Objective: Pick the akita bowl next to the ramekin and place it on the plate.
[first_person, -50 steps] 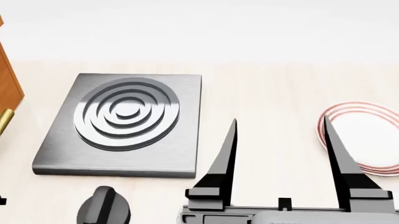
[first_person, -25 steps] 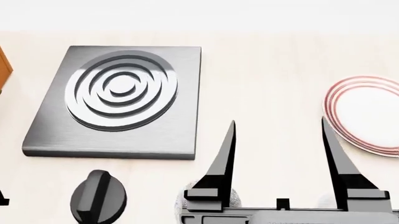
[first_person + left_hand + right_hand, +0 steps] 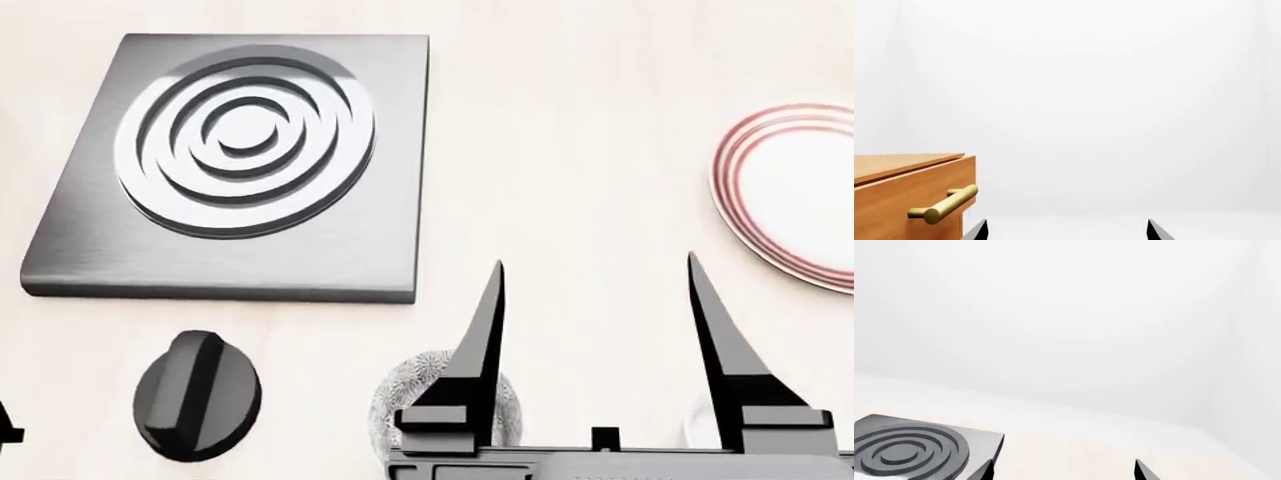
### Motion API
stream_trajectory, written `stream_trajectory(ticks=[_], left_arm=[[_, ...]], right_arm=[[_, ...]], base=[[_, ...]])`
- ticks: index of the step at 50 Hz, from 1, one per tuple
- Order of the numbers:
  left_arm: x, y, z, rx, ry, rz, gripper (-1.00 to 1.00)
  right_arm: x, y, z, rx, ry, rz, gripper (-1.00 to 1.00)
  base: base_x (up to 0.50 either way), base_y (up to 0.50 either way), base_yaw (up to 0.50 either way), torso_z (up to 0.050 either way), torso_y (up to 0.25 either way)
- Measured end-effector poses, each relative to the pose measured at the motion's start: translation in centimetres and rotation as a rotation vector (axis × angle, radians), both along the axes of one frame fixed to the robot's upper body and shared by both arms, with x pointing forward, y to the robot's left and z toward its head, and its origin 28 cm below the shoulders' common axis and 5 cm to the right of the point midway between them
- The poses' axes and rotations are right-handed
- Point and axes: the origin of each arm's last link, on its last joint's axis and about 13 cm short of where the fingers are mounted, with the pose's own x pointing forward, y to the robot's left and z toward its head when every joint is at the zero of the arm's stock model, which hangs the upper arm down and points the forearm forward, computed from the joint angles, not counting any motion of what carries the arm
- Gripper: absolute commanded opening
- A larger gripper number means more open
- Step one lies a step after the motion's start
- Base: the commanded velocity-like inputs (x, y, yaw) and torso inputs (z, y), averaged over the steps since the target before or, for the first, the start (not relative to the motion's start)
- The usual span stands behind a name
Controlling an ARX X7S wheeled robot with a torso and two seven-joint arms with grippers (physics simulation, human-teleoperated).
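The head view has tilted further down than half a second ago: the surface (image 3: 574,150) now fills the whole picture, the white wall band at the top has left the view, and every item sits higher in the picture. The grey burner plate (image 3: 240,165) with its raised concentric rings has moved up and lies flat at the left. The plate (image 3: 787,195), white with red rings, lies flat at the right edge, partly cut off, well apart from the burner plate. The black knob (image 3: 198,395) is now fully visible below the burner plate, its ridge running nearly upright in the picture. The right tool (image 3: 594,290) stays in the same place in the picture, its two black fingers spread wide apart with nothing between them. The akita bowl (image 3: 414,385), now more in view, stands upright behind the left finger of that tool, mouth up, axis vertical; only part of its patterned rim shows. A white rounded object at the right finger's base may be the ramekin (image 3: 697,425); this cannot be confirmed. In the left wrist view, the left tool (image 3: 1066,231) shows two separated fingertips, empty, beside a wooden drawer (image 3: 907,200) with a brass handle (image 3: 944,204).
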Motion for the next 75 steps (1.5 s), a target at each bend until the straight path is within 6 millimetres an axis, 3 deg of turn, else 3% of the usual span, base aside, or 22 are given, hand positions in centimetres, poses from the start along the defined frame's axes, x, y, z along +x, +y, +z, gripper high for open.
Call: stream_trajectory(ticks=[30, 43, 75], left_arm=[[0.0, 0.0, -0.2, 0.005, 0.004, -0.002, 1.0], [0.1, 0.0, -0.2, -0.004, 0.002, 0.003, 1.0], [0.2, 0.0, -0.3, -0.004, 0.0, 0.005, 1.0]], right_arm=[[-0.1, 0.0, -0.2, 0.002, 0.015, 0.0, 1.0], [0.0, 0.0, -0.3, 0.004, 0.033, 0.002, 1.0], [0.8, 0.1, -1.4, 0.085, 0.347, 0.081, 1.0]], base=[[0.0, 0.0, 0.0, 0.0, -0.127], [0.0, 0.0, 0.0, 0.0, -0.003], [0.0, 0.0, 0.0, 0.0, 0.0]])
